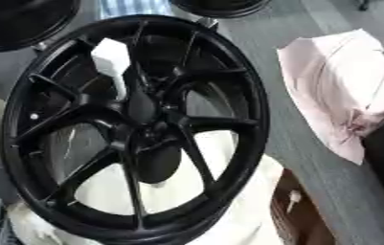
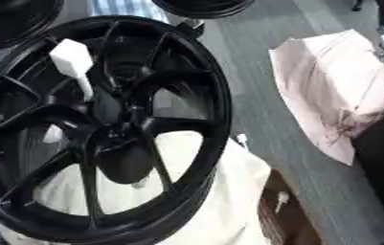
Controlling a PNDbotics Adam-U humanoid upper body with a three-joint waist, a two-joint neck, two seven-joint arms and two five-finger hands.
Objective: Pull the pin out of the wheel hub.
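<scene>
Pink cloth (image 1: 345, 91) beside black wheel (image 1: 136, 129)

Right arm (image 2: 381, 143): not visible in either view.

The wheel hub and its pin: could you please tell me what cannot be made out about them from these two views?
- Hub centre: black on black, blurred in both views; no separate pin shape shows there.
- White piece with a thin stem towards the hub: blurred; whether it is the pin cannot be told.
- Wheel: left and bottom rim cut off in the right eye view.
- Robot's hands: not visible in either view.
</scene>
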